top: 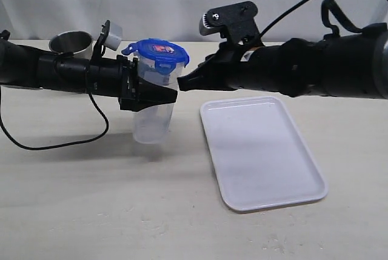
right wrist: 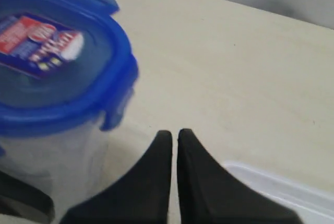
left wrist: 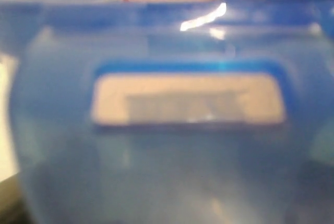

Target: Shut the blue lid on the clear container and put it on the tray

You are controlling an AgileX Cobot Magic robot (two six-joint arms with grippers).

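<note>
The clear container (top: 151, 117) stands upright left of the tray, with the blue lid (top: 159, 53) on its rim, red-white sticker up. My left gripper (top: 153, 94) is shut on the container's upper body from the left. The left wrist view is filled by the blurred container (left wrist: 167, 172) and lid tab (left wrist: 188, 98); its fingers are hidden there. My right gripper (top: 180, 82) is shut and holds nothing, its tips just right of the container below the lid. In the right wrist view the gripper (right wrist: 175, 136) points beside the lid (right wrist: 52, 72) and container (right wrist: 57, 166).
The white tray (top: 260, 151) lies flat on the table to the right of the container, its corner also in the right wrist view as the tray (right wrist: 282, 192). A grey metal cup (top: 71, 43) stands at the back left behind the left arm.
</note>
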